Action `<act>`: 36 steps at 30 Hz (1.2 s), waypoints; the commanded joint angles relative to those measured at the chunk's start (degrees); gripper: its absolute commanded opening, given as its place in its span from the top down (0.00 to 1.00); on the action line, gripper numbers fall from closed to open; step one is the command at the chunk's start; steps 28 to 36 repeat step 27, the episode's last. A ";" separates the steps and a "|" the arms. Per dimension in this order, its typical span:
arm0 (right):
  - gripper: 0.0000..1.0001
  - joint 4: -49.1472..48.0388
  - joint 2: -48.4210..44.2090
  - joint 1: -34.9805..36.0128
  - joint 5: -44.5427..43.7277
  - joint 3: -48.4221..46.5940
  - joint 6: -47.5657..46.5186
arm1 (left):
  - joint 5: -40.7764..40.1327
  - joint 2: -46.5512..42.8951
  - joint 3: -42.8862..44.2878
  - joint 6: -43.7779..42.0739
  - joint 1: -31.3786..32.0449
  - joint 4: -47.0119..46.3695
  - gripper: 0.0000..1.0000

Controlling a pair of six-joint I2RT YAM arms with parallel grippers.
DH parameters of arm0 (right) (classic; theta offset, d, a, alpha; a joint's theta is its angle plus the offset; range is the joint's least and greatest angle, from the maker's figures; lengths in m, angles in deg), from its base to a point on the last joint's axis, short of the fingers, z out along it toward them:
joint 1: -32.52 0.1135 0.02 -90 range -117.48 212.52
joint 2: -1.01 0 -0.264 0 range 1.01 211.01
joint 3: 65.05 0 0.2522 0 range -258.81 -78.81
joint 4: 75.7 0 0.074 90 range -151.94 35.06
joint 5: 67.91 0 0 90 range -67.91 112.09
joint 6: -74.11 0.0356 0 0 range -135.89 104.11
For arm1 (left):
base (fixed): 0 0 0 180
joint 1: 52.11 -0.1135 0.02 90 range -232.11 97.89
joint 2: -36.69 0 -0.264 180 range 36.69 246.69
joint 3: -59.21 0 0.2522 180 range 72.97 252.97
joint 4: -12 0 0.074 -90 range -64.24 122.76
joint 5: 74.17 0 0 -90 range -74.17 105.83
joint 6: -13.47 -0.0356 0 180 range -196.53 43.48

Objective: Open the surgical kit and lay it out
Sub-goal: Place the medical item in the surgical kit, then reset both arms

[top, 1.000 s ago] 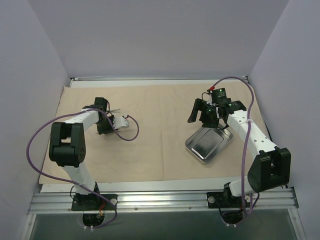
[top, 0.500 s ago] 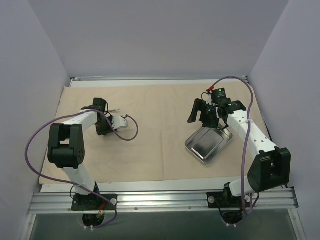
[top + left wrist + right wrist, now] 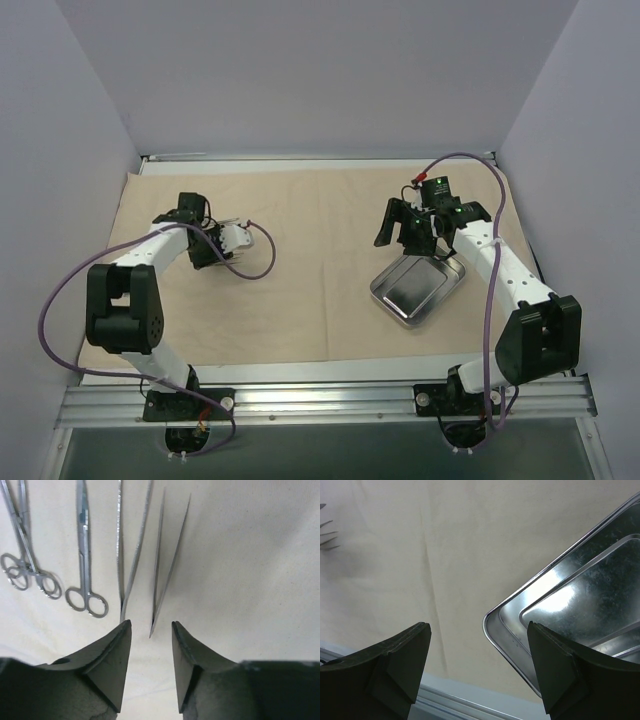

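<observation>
Cloth lay spread flat over most of the table, w/ faint fold creases.

L side: L gripper sat low over the cloth, fingers apart by a narrow gap, nothing pinched. Five instruments lay on the cloth just ahead of it, side by side, the two at far L crossed:
- two ring-handled instruments, far L, rings toward gripper
- scissors, rings toward gripper
- long tweezers, joined end just off the L fingertip
- 2nd tweezers, joined end just ahead of the finger gap; contact w/ fingers not seen

Top view showed these only as thin lines beside the L wrist, too small to sort.

R side: tray sat on the cloth R of centre, turned corner-on to the table edges, well apart from the instruments. Nothing in it. Wrist cam showed a 2nd rectangular outline inside the rim; inner floor or nested tray, couldn't tell.

R gripper hovered over the tray's far corner, fingers spread wide, holding nothing; tray's rounded corner showed between them.
</observation>
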 commanded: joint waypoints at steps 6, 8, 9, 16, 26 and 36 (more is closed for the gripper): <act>0.16 0.71 -1.71 0.44 -2.02 -0.26 -0.97 | 7.42 -12.60 2.55 15.34 -1.57 -7.62 0.06; 0.00 0.53 -2.06 0.26 -2.28 0.27 -1.24 | 8.84 -18.03 0.88 23.50 -1.66 -13.92 0.06; 0.00 0.36 -3.01 0.35 -2.72 0.36 -1.41 | 9.63 -19.55 0.53 27.01 -1.66 -15.88 0.06; 0.00 -7.37 -12.85 0.70 -8.35 6.06 -2.21 | 11.04 -31.59 -6.23 74.65 -0.60 -40.45 0.06; 0.00 -35.47 -41.84 2.28 -2.73 42.26 10.53 | 31.51 -35.64 -39.27 134.24 0.98 -97.13 0.06; 0.00 -36.64 -48.31 2.28 -0.99 46.55 11.84 | 31.26 -35.91 -41.55 137.23 1.15 -101.98 0.06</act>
